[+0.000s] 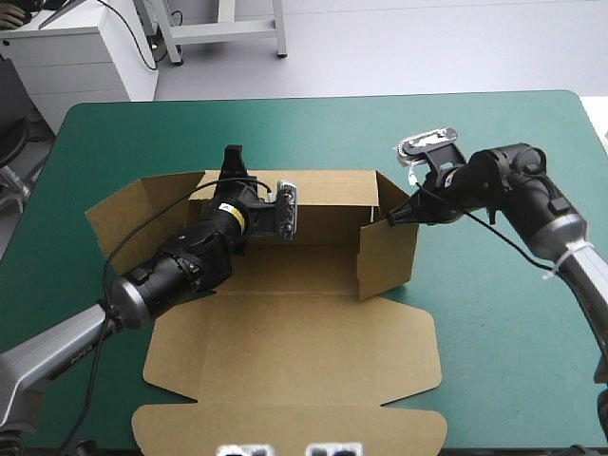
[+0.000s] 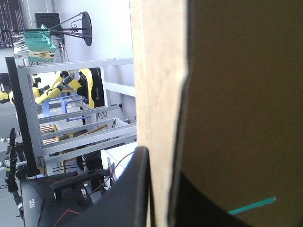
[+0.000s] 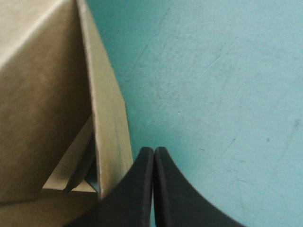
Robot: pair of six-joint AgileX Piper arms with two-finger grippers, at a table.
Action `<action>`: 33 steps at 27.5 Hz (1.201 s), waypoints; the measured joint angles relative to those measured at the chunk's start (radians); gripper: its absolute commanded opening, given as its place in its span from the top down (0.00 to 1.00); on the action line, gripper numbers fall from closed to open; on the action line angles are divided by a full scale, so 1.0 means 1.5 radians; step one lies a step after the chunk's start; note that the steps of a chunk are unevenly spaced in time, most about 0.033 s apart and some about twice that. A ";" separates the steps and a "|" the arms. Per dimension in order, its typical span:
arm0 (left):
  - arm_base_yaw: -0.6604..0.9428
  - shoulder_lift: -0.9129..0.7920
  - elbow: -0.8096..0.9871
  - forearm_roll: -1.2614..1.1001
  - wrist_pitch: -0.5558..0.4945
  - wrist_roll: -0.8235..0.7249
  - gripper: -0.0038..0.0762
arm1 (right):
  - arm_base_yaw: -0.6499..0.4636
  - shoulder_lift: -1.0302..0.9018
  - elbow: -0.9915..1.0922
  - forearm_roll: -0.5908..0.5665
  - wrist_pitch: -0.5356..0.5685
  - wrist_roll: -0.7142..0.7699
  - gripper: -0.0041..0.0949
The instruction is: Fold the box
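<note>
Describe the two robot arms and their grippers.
Both arms are black cylinders on grey lower links. The left arm carries a yellow band near its wrist and pale lettering on its grey link; the right arm has a white tie. The left gripper and right gripper have broad, black, fin-shaped fingers.

We found the brown box [image 1: 294, 323] half raised at the middle of the teal-green table [image 1: 503, 323]: its far wall and right wall stood upright, its left flap splayed outward, and its lid lay flat toward the near edge.
</note>
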 measured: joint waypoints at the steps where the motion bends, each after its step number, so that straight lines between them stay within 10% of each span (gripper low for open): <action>1: 0.001 0.003 -0.001 0.001 -0.001 0.001 0.96 | 0.014 -0.020 0.025 0.006 -0.014 -0.001 0.97; 16: 0.011 0.020 -0.023 -0.008 0.006 0.001 0.96 | 0.119 -0.085 0.154 0.050 -0.156 -0.037 0.96; 25: 0.011 0.020 -0.023 -0.010 0.011 0.001 0.96 | 0.120 -0.086 0.154 0.063 -0.130 -0.098 0.50; 33: 0.011 0.020 -0.023 -0.011 0.013 0.001 0.96 | 0.122 -0.086 0.154 0.074 -0.142 -0.096 0.48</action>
